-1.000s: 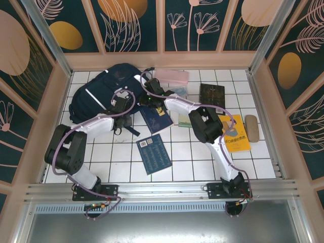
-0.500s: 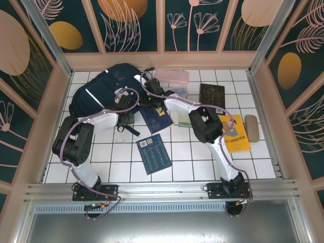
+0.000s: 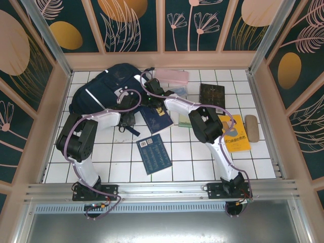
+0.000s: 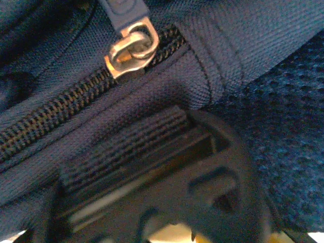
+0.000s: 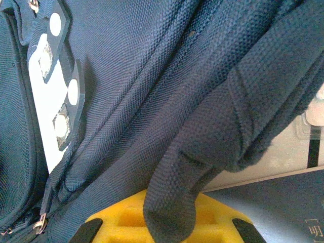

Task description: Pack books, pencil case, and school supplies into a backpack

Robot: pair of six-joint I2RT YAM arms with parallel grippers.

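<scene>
Nearest our bases a navy book (image 3: 154, 153) lies flat on the bench (image 3: 197, 162), with a yellow piece (image 3: 234, 132) and a tan roll (image 3: 251, 127) off to the right. Further in, a second navy book (image 3: 158, 119) lies just beside the backpack (image 3: 101, 91), a green book (image 3: 184, 120) next to it, then a brown book (image 3: 211, 95) and a pink case (image 3: 171, 76) by the far wall. None of these is in the backpack yet, so we judge the step in hand to be opening it. Our left tool (image 3: 126, 115) sits at the backpack's near right edge. Its wrist view puts the zipper pull (image 4: 130, 48) right ahead, the teeth beside it looking meshed, and we cannot tell how wide this tool stands. Our right tool (image 3: 152, 96) reaches over the second navy book and is clamped tight on a fabric loop (image 5: 202, 152) of the backpack. Next, we think, the left tool must pinch the pull and draw it along the zip while the right tool holds the fabric taut.
</scene>
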